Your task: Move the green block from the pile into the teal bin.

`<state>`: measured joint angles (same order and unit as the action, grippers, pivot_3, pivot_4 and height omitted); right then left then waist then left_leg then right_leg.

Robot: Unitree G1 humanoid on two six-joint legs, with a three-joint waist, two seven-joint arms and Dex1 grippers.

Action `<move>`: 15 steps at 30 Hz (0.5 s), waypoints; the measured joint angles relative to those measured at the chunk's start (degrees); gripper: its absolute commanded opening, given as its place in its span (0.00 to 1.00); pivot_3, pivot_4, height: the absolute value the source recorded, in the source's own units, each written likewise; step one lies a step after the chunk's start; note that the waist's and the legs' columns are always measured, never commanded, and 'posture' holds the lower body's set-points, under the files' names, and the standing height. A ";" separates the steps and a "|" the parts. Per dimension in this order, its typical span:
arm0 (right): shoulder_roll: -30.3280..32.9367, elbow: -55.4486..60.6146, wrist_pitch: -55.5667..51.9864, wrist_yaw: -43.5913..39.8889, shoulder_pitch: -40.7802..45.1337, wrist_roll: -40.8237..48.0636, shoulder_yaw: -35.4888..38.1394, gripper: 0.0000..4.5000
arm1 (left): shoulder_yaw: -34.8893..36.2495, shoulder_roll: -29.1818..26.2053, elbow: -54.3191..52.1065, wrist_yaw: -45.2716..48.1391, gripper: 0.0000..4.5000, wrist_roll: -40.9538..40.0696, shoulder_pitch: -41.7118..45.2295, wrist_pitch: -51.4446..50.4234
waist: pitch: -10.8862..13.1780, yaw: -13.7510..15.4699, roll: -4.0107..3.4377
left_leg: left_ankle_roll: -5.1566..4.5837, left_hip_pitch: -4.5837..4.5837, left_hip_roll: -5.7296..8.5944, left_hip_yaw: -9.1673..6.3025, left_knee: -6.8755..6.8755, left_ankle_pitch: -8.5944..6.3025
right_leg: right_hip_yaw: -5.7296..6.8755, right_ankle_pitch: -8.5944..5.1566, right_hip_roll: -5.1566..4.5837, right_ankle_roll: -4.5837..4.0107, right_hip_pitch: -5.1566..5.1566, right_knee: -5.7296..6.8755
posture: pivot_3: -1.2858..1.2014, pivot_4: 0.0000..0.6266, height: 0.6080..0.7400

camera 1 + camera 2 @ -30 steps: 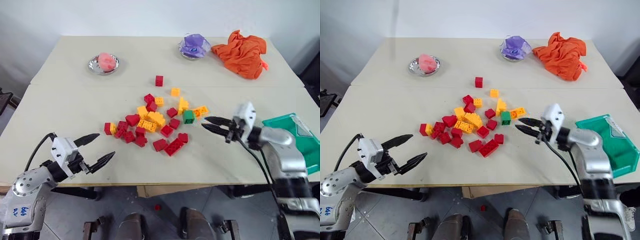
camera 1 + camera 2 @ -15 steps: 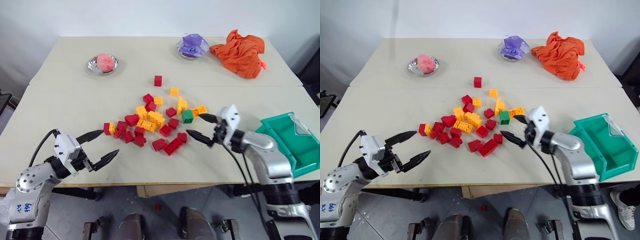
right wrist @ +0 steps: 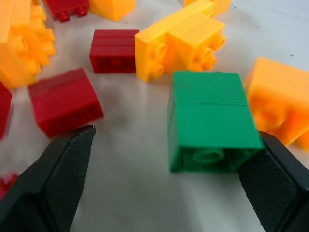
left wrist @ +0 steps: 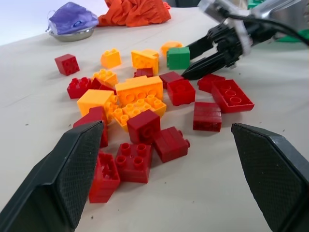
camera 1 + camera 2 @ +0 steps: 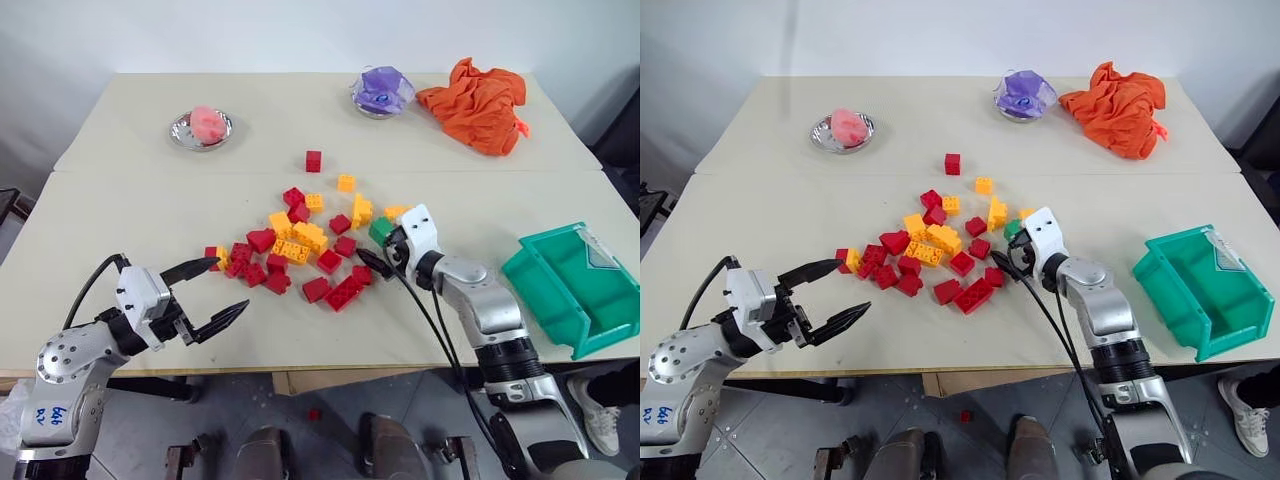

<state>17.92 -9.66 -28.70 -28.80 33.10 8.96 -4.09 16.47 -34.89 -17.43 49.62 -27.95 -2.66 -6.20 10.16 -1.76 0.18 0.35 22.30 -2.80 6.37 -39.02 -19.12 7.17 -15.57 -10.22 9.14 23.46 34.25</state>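
Reaching for the green block (image 3: 211, 121), the right gripper (image 5: 382, 245) is gaping wide and empty, so it's needing centering before squeezing, while the left gripper (image 5: 213, 293) is hanging open, empty too.

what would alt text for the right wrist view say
A green block lies on the pale table between the two black fingers of the open right gripper, close to one of them. Yellow-orange bricks and red bricks lie around it.
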 measured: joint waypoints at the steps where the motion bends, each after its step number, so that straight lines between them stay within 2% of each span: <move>1: -0.52 -0.14 -0.01 0.63 0.14 0.00 0.09 1.00 | -0.27 0.01 -0.07 0.00 1.00 -0.01 0.05 -0.20 | 0.00 0.00 0.00 | 0.00 0.00 0.00 0.00 0.00 0.00 | -0.01 0.00 0.00 0.00 0.00 0.00 | 0.52 0.24 1.00; 4: -1.09 -0.25 0.13 2.11 0.15 -0.02 0.15 0.89 | -1.07 0.06 -0.21 0.03 1.00 -0.13 0.20 -0.64 | 0.00 0.11 0.00 | 0.00 0.00 0.00 0.00 0.00 0.00 | -0.01 0.00 0.00 0.00 0.00 -0.01 | 0.52 0.24 1.00; 10: -0.14 -0.56 3.88 3.47 -0.26 -0.66 1.01 0.44 | -3.90 0.57 -0.56 1.12 1.00 -1.20 2.67 -1.29 | 0.00 0.19 0.00 | 0.00 0.00 0.00 0.00 -0.01 0.00 | -0.01 0.00 0.00 0.00 0.00 0.00 | 0.52 0.24 1.00; 12: 1.27 0.67 5.58 2.84 -1.49 -0.89 1.05 0.33 | -5.32 1.00 -0.41 1.67 1.00 -1.26 4.04 -1.37 | 0.00 0.20 0.00 | 0.00 0.00 0.00 0.01 0.00 0.00 | -0.01 0.00 0.00 0.00 0.00 -0.01 | 0.52 0.24 1.00; 15: 3.69 3.74 8.31 0.73 -5.02 -0.43 2.55 0.33 | -7.64 2.00 0.41 2.71 1.00 -1.31 6.76 -1.39 | 0.00 0.40 0.00 | 0.00 0.02 0.01 0.01 0.00 0.00 | -0.01 0.00 0.00 0.00 0.00 -0.02 | 0.52 0.24 1.00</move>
<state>21.61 -5.92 -20.39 -28.07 28.08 8.53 -1.53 8.82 -32.89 -17.02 52.33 -29.26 4.10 -7.59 10.16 -1.37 0.18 0.35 22.32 -2.79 6.38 -39.02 -19.12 7.16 -15.57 -10.22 9.14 23.45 34.23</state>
